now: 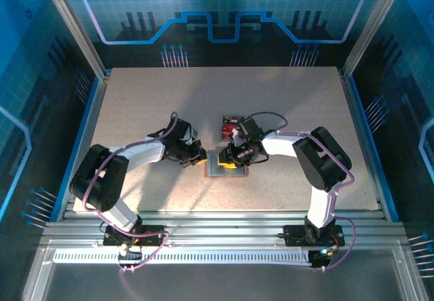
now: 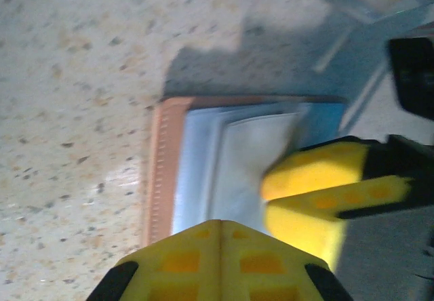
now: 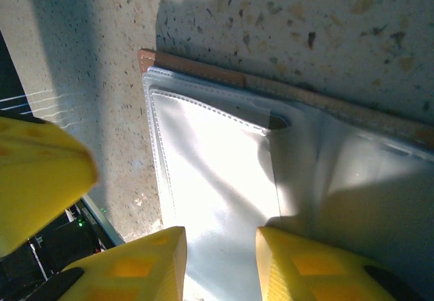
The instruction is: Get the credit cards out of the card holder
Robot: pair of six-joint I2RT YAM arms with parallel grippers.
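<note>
The top external camera looks down from high above and behind the arm bases, taking in the whole tabletop (image 1: 135, 118) from afar. Each wrist camera points steeply down, very close, from opposite sides. All three views share the open card holder (image 1: 221, 167).

The card holder (image 3: 224, 179) is pale grey inside with fine stitched lines, edged by a tan-brown rim. The table (image 2: 68, 77) is beige, flecked with dark and ochre speckles. The left gripper (image 2: 220, 230) and right gripper (image 3: 220, 247) are bright yellow. The cards (image 1: 230, 126) are red with dark markings.
</note>
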